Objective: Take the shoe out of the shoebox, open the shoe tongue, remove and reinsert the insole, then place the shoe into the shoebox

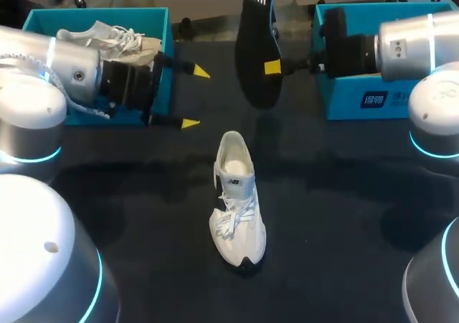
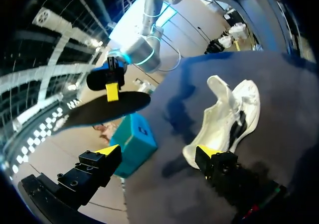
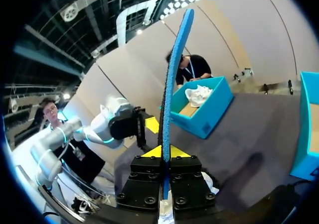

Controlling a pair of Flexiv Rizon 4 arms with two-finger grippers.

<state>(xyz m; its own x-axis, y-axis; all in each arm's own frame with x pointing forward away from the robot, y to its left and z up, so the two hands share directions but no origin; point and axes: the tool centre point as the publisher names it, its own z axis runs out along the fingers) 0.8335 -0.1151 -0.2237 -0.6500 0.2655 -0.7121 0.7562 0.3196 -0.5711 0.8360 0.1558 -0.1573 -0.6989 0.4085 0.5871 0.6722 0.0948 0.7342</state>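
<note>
Right pincer (image 1: 272, 67) is clamped on the dark insole (image 1: 257, 43) about midway along it, holding it in the air beyond the heel of the white shoe (image 1: 237, 201). Left pincer (image 1: 195, 97) is spread wide and empty, beyond the shoe and off to its left. Shoe stands upright on the bench (image 1: 344, 215), toe toward the camera. Two teal boxes sit well beyond the shoe: left shoebox (image 1: 36, 21) with a second shoe (image 1: 107, 36) in it, right shoebox (image 1: 344, 100).

Left wrist view: shoe lies ahead of the open fingers, nearer one tip, collar gaping. The insole hangs farther off.

Right wrist view: insole edge-on, pinched flat between both fingers. Shoe mostly hidden under the pincer, only a white scrap shows.

Handling guess: insole is thin, light and bendy, so it will flop. Better to grip near the heel end and feed the toe in first. Shoe is light with a soft upper. Steady it by the stiffer heel collar.

Hard to tell: tongue position, shoe's inside, contents of the right shoebox.
</note>
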